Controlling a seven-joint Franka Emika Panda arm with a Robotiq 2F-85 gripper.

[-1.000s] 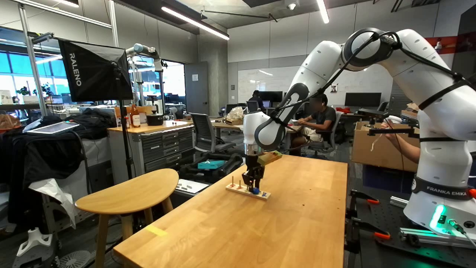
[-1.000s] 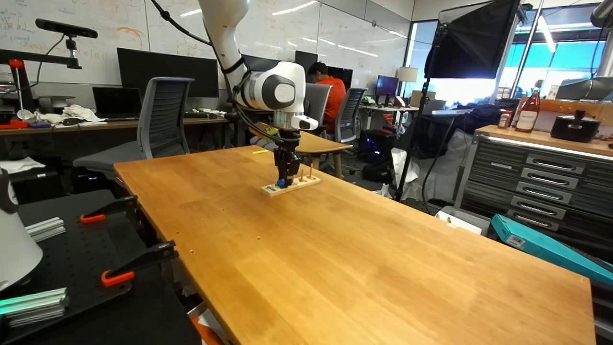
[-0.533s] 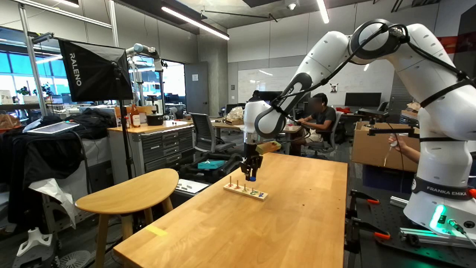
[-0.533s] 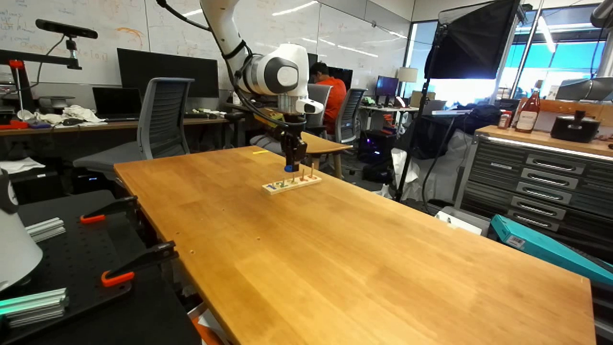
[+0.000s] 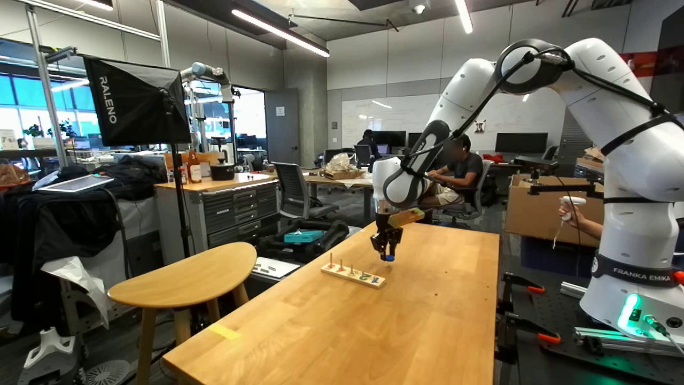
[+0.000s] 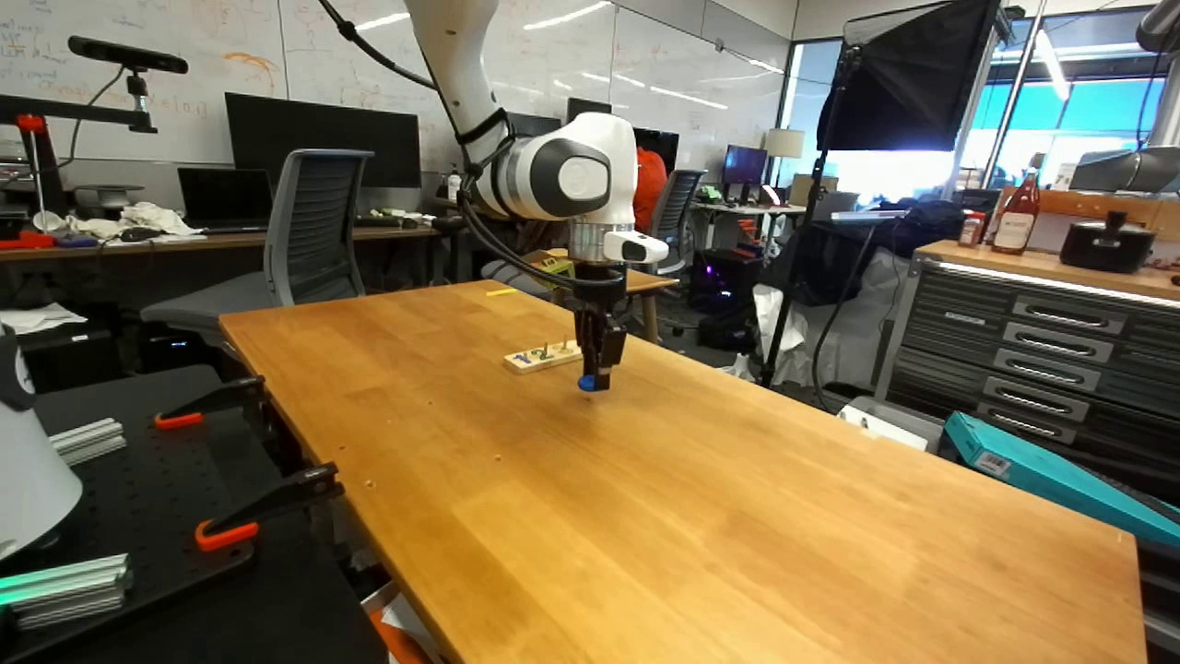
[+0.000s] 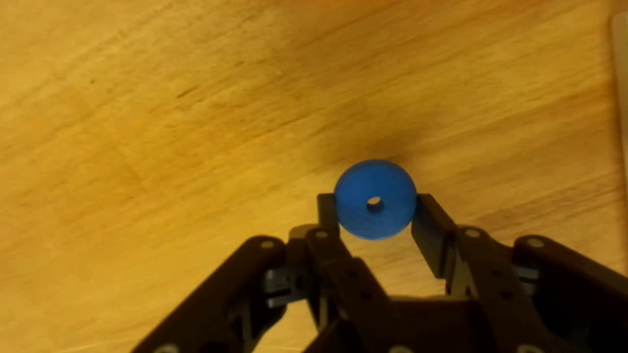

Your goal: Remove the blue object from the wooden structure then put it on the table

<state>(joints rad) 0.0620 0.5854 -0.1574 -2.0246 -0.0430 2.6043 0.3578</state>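
The blue object [image 7: 375, 226] is a small round disc with a hole in its middle. My gripper [image 7: 376, 208] is shut on it in the wrist view, one finger touching each side. In both exterior views the gripper [image 5: 387, 252] [image 6: 596, 369] holds the blue object [image 5: 390, 258] [image 6: 586, 383] apart from the wooden structure, a little above the table [image 5: 374, 331] [image 6: 645, 480]. The wooden structure [image 5: 350, 276] [image 6: 542, 358] is a low pale strip with several pegs. Its far end is hidden behind the gripper in an exterior view. A pale edge shows at the wrist view's right border.
A smaller rounded wooden table [image 5: 184, 275] stands beside the long table. Black clamps with orange tips [image 5: 548, 338] [image 6: 226, 537] sit along the robot-side edge. A yellow tape strip [image 5: 225, 331] lies near a table corner. A person's hand [image 5: 574, 216] shows behind the arm.
The gripper lifted the blue object up off a peg of the wooden structure, then moved sideways and lower toward the table beside the structure. The structure shifted very slightly early on.
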